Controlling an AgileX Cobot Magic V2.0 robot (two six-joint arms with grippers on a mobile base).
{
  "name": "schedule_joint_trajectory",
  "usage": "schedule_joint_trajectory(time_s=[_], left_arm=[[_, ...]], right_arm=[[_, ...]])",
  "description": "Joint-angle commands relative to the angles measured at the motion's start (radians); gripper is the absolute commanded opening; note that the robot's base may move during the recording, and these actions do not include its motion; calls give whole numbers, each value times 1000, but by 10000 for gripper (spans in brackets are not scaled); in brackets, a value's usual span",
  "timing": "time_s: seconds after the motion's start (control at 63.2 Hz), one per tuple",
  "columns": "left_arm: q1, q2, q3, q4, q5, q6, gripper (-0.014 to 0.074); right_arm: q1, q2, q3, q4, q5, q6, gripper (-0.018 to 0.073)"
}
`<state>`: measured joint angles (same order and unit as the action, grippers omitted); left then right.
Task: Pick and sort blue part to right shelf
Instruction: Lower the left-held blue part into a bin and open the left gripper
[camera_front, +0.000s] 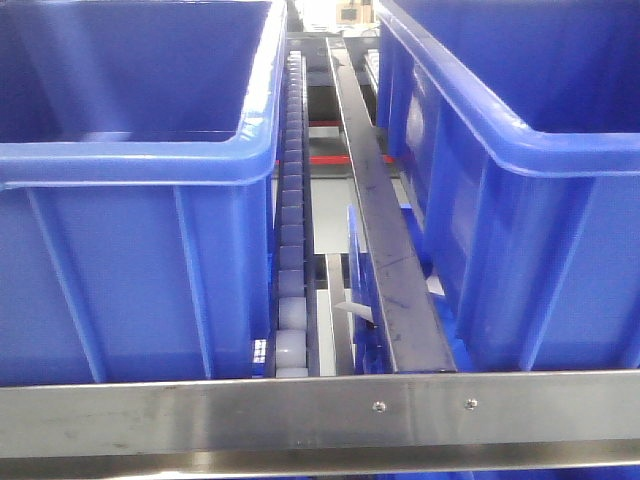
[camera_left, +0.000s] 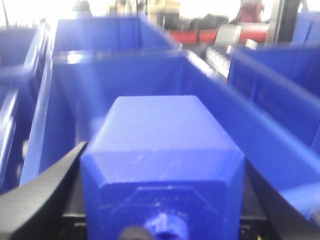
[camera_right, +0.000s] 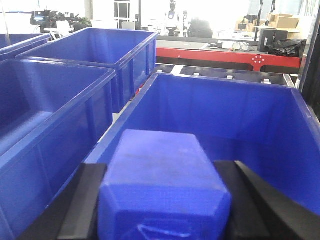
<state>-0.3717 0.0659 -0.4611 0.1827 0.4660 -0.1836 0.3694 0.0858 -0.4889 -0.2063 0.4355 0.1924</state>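
Left gripper (camera_left: 161, 200) clamped on blue part (camera_left: 160, 135), held over a blue crate (camera_left: 125, 75). Right gripper (camera_right: 167, 210) grips twin part (camera_right: 160, 165) over second crate (camera_right: 225, 115). Moulded marks (camera_left: 160, 207) on the left one's end are too blurred to read.

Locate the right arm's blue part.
Right wrist view, bottom centre: the blue part sits between the fingers of the right gripper, at the near end of a blue crate.

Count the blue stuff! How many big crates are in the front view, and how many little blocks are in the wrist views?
Crates: 2, left crate, right crate
Blocks: 2, left-wrist block, right-wrist block
Total: 4
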Motion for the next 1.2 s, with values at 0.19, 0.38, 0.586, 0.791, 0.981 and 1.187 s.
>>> schedule_joint_trajectory(time_s=[0.19,0.38,0.586,0.791,0.981,1.187], left_arm=[[-10,288,-205,-37,-130,-6,281],[-10,619,-335,-38,-132,-6,281],[-10,983,-463,-47,-144,-6,281],[-4,1299,-624,-56,-95,-6,281],[10,1525,-779,-69,26,-6,281],[43,1605,-845,-69,97,-6,292]], right_arm=[[-2,19,-30,-14,-95,-6,277],[-2,19,-30,-14,-95,-6,277],[-2,19,-30,-14,-95,-6,277],[-2,19,-30,-14,-95,-6,277],[-2,19,-30,-14,-95,-6,277],[-2,19,-30,-14,-97,-6,277]])
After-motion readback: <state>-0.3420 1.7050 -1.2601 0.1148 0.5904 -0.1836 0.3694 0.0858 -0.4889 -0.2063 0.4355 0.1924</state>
